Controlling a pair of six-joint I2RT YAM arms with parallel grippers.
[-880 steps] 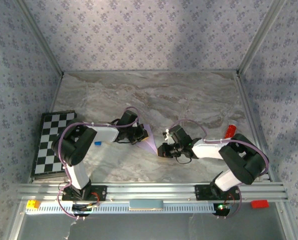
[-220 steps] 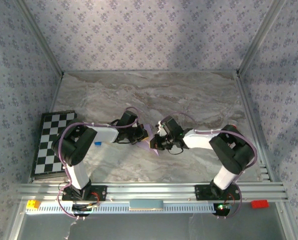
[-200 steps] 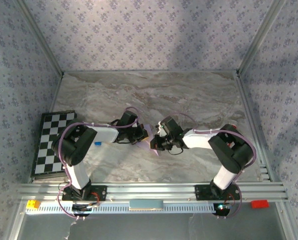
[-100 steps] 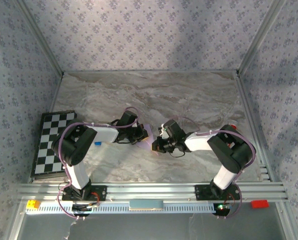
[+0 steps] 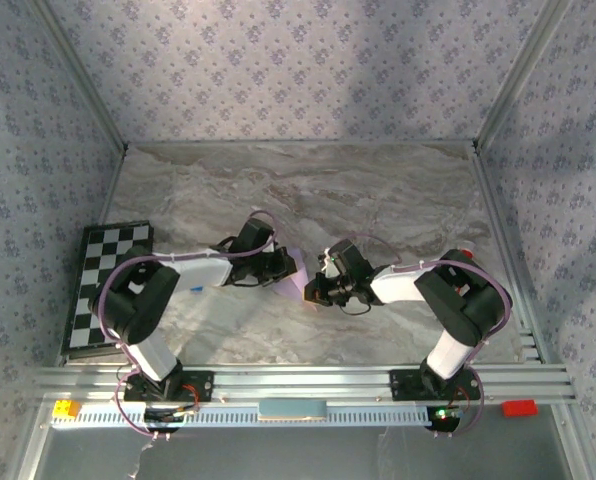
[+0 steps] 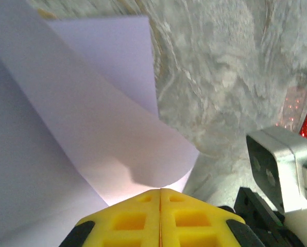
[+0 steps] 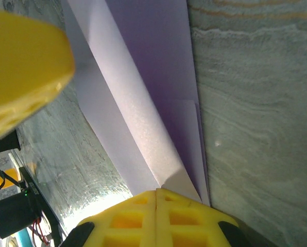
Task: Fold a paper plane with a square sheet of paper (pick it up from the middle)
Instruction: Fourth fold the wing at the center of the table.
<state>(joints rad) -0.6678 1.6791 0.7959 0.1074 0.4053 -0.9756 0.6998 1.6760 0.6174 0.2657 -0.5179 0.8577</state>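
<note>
Right gripper [image 5: 314, 291], already at the sheet of paper [image 5: 298, 276] earlier, still meets the sheet's edge, nearer the chequered board [image 5: 108, 262]; its elbow has swung the same way. Left gripper [image 5: 282, 268] is slightly higher above the table. The sheet, formerly a flat strip, now curls upward.

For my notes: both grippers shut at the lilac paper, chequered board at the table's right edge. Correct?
No: the top external view shows the chequered board at the left edge of the table. The left gripper and right gripper are shut at the lilac paper.
</note>
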